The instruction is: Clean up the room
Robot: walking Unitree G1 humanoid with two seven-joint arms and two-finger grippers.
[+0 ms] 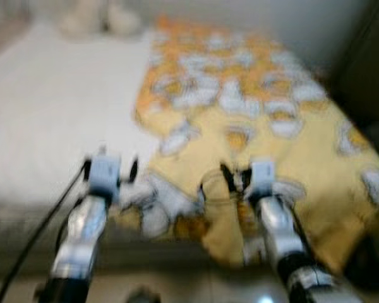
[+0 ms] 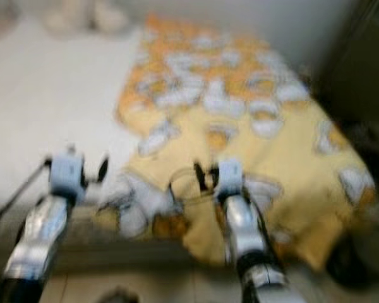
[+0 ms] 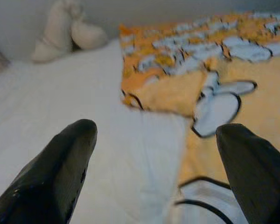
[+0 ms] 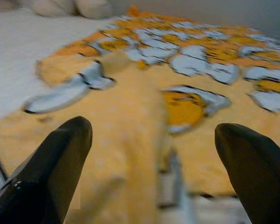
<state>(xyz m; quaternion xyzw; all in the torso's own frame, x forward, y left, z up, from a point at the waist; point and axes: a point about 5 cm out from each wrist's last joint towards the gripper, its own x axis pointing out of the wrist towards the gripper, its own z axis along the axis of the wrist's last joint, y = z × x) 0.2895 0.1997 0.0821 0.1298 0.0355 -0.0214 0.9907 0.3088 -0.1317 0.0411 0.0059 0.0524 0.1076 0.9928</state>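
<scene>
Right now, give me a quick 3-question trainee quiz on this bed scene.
1. True or false: both the left gripper and the right gripper have their fingers spread open.
2. Which covers the side of the bed in front of the right gripper? A) yellow patterned blanket B) bare white sheet C) a towel
3. Fill in: the cream plush toy lies at the far end of the bed, on the ____ sheet.

Key: 1 true; 2 A; 3 white
</scene>
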